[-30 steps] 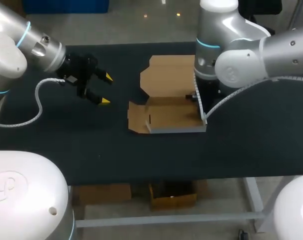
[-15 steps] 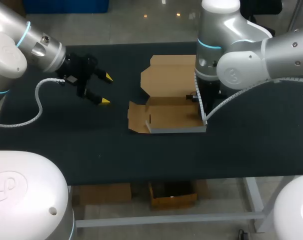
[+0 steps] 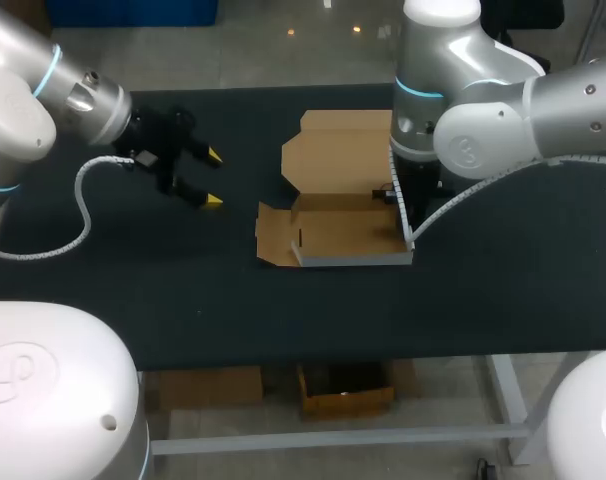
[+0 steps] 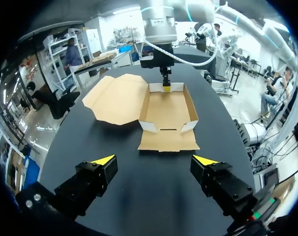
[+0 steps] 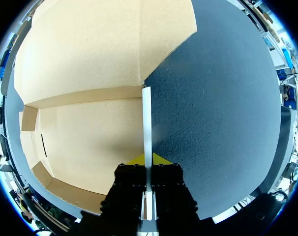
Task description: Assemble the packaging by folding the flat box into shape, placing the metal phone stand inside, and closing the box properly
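Spanning the whole head view, the dark surface carries the one task item I can see. My right arm comes in from the right side and bends down over the far right end of the box. My left arm comes in from the left and stops well short of the box.

The cardboard box lies near the middle of the surface, partly formed. Its tray sits upright with raised walls and its inside is bare cardboard. The lid panel lies flat and open on the far side of the tray. One end flap lies flat on the surface, on the side facing my left arm.

The right pincer is closed on the box's thin side wall. One yellow tip sits inside the tray and the other outside, and the wall runs straight out ahead from between them.

The left pincer hangs above bare surface with its fingers spread wide and nothing between them. It points toward the end flap, and the box lies ahead of it and well apart.
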Controlling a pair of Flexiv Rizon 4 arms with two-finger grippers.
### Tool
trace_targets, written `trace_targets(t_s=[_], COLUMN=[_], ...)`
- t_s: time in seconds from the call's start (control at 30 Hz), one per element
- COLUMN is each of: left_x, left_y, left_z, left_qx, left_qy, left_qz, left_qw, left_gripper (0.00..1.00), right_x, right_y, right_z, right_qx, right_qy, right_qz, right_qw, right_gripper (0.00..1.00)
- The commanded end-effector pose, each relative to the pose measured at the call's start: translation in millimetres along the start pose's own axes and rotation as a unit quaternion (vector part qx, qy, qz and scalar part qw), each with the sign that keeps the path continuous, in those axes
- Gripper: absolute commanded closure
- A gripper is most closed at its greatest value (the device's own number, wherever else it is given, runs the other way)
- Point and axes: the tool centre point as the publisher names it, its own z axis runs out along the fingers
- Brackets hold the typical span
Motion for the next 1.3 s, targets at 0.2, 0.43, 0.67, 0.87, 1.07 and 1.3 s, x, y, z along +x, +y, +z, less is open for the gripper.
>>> trace_targets(t_s=[0.2,0.43,0.67,0.87,1.07,1.3], left_x=[24.7,25.7,18.5,17.9,17.9,17.9], left_y=[13.2,19.2,13.9,7.4,7.4,7.4], left_z=[12,42,52,51,51,51], left_qx=[-0.04,-0.045,-0.004,0.004,0.004,0.004], left_qy=[-0.064,-0.062,-0.089,-0.075,-0.075,-0.075], left_qz=[-0.308,-0.449,-0.544,-0.572,-0.572,-0.572], left_qw=[0.948,0.89,0.834,0.817,0.817,0.817], left_gripper=[0.0,0.0,0.0,0.0,0.0,0.0], right_x=[0,0,0,0,0,0], right_y=[0,0,0,0,0,0], right_z=[0,0,0,0,0,0], right_qx=[0.0,0.0,0.0,0.0,0.0,0.0], right_qy=[0.0,0.0,0.0,0.0,0.0,0.0], right_qz=[0.0,0.0,0.0,0.0,0.0,0.0], right_qw=[1.0,1.0,1.0,1.0,1.0,1.0], right_gripper=[1.0,1.0,1.0,1.0,1.0,1.0])
